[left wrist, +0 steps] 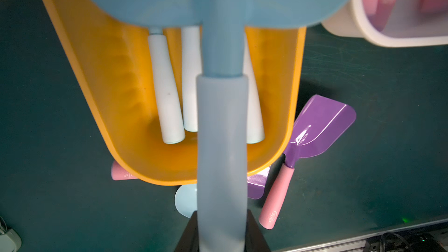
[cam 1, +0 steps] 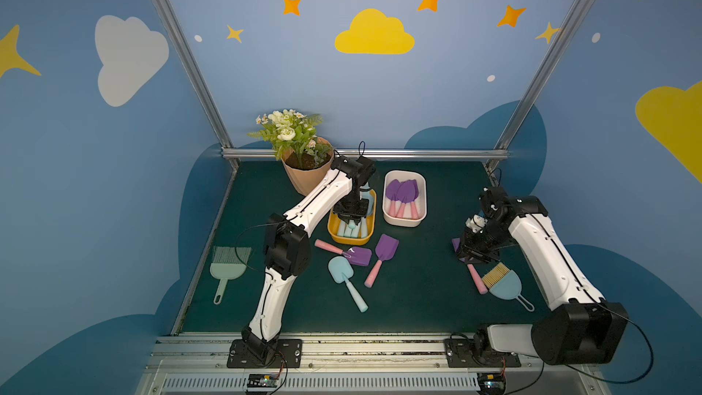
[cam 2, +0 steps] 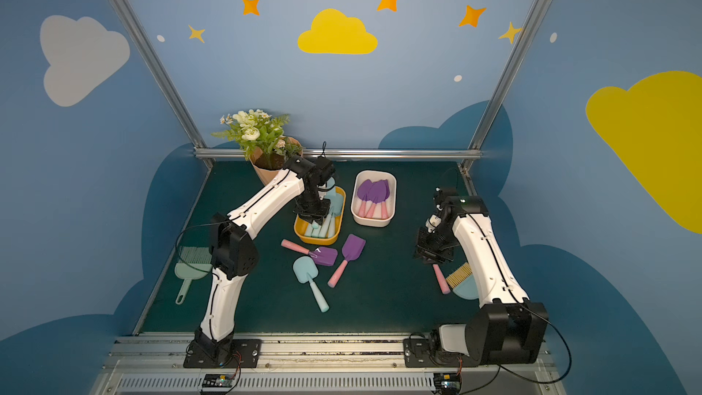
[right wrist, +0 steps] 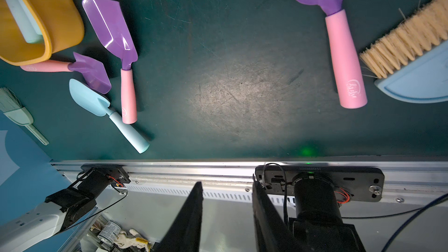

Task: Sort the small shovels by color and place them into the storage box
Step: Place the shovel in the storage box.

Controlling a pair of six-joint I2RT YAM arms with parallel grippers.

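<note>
Small shovels [cam 1: 386, 246] lie loose on the green mat [cam 1: 418, 298] nearest me: a blue shovel [cam 1: 340, 271] against two purple ones, and off to my right a purple shovel [right wrist: 339, 44] just beside the tan-bristled brush [right wrist: 412, 32]. My right gripper [right wrist: 226, 185] hangs by its blade, jaws apart and empty. Farther out, my left gripper [left wrist: 221, 214] is clamped on the handle of a second blue shovel [left wrist: 221, 117] above the yellow box [left wrist: 97, 81], where pale handles lie. Beyond, the white box [cam 1: 402, 221] holds purple shovels [cam 1: 402, 189], three I think, packed too close to count. The flower pot [cam 1: 304, 178] stands farthest back.
</note>
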